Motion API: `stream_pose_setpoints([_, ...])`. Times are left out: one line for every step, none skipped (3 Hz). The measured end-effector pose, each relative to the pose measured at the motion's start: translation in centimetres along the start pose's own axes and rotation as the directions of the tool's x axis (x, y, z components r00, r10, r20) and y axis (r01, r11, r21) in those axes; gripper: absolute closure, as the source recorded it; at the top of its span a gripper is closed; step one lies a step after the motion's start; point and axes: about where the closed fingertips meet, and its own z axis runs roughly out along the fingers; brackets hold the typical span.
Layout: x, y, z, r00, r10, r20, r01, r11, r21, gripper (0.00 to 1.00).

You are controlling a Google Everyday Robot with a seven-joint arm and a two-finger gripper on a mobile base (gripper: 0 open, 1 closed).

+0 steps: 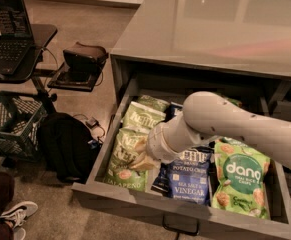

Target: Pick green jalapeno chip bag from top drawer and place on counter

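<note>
The top drawer (135, 204) stands pulled open under the counter (210, 24). The green jalapeno chip bag (125, 176) lies flat at the drawer's front left, its JALAPENO lettering showing. Two more olive Kettle bags (142, 116) lie behind it. My gripper (142, 159) reaches in from the right at the end of the white arm. It sits low, right on the front jalapeno bag's upper right part, and covers that part of the bag.
A dark blue Kettle vinegar bag (187, 176) lies mid-drawer and a bright green Dang bag (240, 179) to its right. On the floor to the left are a black backpack (65, 144), a green crate (10, 124) and a laptop stand (15, 39). A person's shoe (17, 211) shows at the bottom left.
</note>
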Motion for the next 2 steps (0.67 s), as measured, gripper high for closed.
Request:
stream_pose_setpoints([-0.8, -0.1, -3.9, 0.997, 0.065, 0.035, -0.065, 0.9976, 0.022, 1.0])
stream_pose_setpoints([-0.4, -0.6, -9.7, 0.979, 0.183, 0.091, -0.189, 0.98, 0.063, 1.0])
